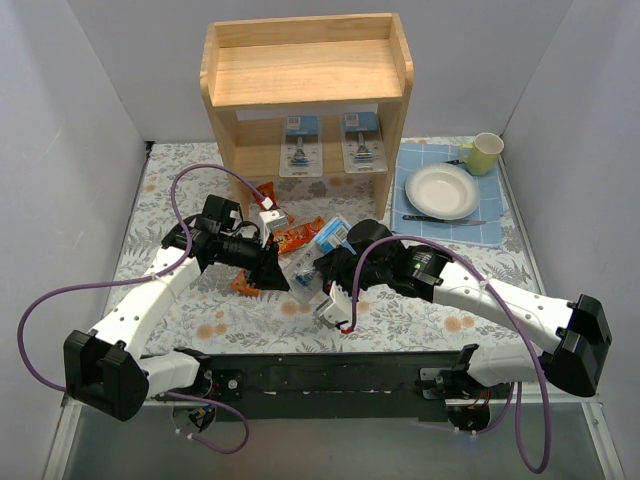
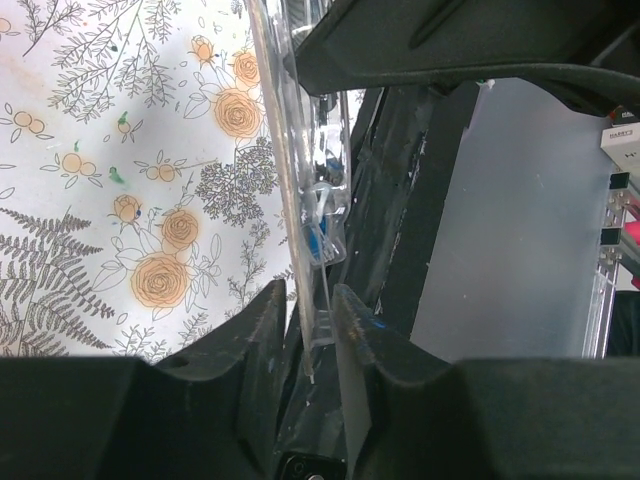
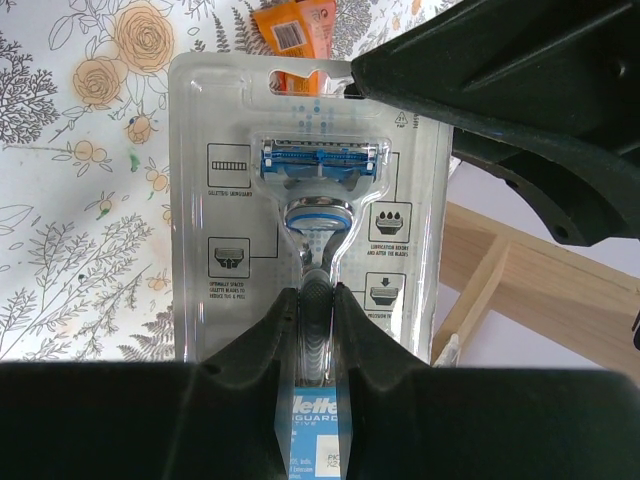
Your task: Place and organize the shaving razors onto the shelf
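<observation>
Third razor pack [image 3: 310, 200] hangs over the table centre, near side of the shelf [image 1: 396, 110]. A shelved pack [image 1: 301, 145] and its neighbour [image 1: 362, 140] stand on the lower tier. Right gripper [image 3: 316, 295] is pinched onto the blister's handle end. Left gripper [image 2: 308, 300] has narrow jaws straddling the pack's thin edge; I cannot tell whether they touch it. Risk: unequal pull from the two arms flexes the slick plastic, and the pack slips onto the orange packets [image 1: 298, 237].

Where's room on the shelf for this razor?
The top tier is bare between its side panels. Below, a gap sits between the left panel and the two razors. In front it's crowded: orange packets, left gripper, right gripper, held razor.
</observation>
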You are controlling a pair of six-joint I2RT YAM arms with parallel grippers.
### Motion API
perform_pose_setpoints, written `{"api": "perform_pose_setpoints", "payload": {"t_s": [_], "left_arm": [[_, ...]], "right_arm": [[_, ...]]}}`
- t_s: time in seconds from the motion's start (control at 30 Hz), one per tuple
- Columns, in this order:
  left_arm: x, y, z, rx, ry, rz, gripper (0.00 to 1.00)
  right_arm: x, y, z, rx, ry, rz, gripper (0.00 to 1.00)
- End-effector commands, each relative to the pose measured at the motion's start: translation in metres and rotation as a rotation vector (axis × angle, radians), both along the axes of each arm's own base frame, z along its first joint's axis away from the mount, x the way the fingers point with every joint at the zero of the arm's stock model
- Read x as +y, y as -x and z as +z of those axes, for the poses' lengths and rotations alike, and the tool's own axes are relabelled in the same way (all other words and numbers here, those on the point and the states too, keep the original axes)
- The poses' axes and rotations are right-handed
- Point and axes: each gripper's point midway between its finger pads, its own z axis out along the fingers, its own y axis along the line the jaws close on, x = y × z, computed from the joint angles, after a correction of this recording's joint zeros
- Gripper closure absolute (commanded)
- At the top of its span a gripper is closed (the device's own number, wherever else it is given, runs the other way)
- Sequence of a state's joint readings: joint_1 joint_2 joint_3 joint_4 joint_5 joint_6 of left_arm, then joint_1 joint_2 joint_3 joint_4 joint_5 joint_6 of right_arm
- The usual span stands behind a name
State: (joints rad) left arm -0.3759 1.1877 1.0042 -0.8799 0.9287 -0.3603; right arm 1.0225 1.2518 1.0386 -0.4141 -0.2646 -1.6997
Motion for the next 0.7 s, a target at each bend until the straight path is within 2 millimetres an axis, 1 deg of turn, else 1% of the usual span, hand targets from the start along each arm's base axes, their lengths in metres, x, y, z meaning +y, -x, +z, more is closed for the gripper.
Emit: {"api": "perform_pose_setpoints", "payload": {"t_s": [0.0,0.07,0.17,0.2,0.23,0.27,0.3,0.33,0.37,0.43,0.47,0.5,0.53,0.57,0.6,0.63,0.67], "left_arm": [[-0.001,0.006,0.003,-0.004,0.017,-0.019,0.78],[-0.002,0.005,0.005,-0.009,0.03,-0.02,0.81],[-0.005,0.006,0.007,0.01,0.05,-0.026,0.95],[-0.006,0.007,0.008,0.019,0.056,-0.027,1.0],[-0.007,0.007,0.01,0.026,0.065,-0.018,1.0],[-0.007,0.008,0.012,0.032,0.076,-0.015,1.0],[-0.006,0.008,0.017,0.039,0.099,-0.006,1.0],[-0.006,0.008,0.019,0.068,0.113,0.022,1.0],[-0.004,0.009,0.024,0.063,0.131,0.038,1.0],[0.002,0.006,0.029,0.078,0.156,0.093,1.0],[0.007,0.002,0.034,0.052,0.167,0.124,1.0],[0.011,0.0,0.038,0.035,0.173,0.142,1.0],[0.013,0.001,0.043,0.032,0.19,0.15,1.0],[0.017,0.0,0.048,0.014,0.199,0.165,1.0],[0.023,-0.004,0.05,0.012,0.204,0.195,1.0],[0.025,-0.003,0.053,0.019,0.213,0.2,1.0],[0.028,-0.006,0.059,0.004,0.223,0.208,1.0]], "right_arm": [[0.016,-0.005,0.032,-0.049,-0.091,0.009,0.99],[0.016,-0.005,0.031,-0.049,-0.091,0.014,0.99],[0.017,-0.006,0.029,-0.056,-0.089,0.017,0.99],[0.018,-0.007,0.032,-0.059,-0.106,0.002,0.99],[0.019,-0.011,0.037,-0.062,-0.131,-0.022,0.75],[0.02,-0.019,0.045,-0.066,-0.183,-0.078,0.65],[0.017,-0.023,0.053,-0.078,-0.208,-0.109,0.59],[0.013,-0.028,0.055,-0.083,-0.216,-0.146,0.51],[0.005,-0.035,0.056,-0.103,-0.212,-0.196,0.5],[-0.01,-0.039,0.062,-0.12,-0.207,-0.235,0.48],[-0.019,-0.038,0.073,-0.125,-0.239,-0.248,0.46],[-0.025,-0.038,0.078,-0.113,-0.255,-0.268,0.43],[-0.032,-0.041,0.082,-0.112,-0.267,-0.289,0.43],[-0.041,-0.041,0.093,-0.121,-0.294,-0.314,0.42],[-0.047,-0.043,0.095,-0.1,-0.312,-0.348,0.4],[-0.055,-0.049,0.098,-0.1,-0.326,-0.388,0.4],[-0.062,-0.053,0.1,-0.102,-0.336,-0.431,0.4]]}}
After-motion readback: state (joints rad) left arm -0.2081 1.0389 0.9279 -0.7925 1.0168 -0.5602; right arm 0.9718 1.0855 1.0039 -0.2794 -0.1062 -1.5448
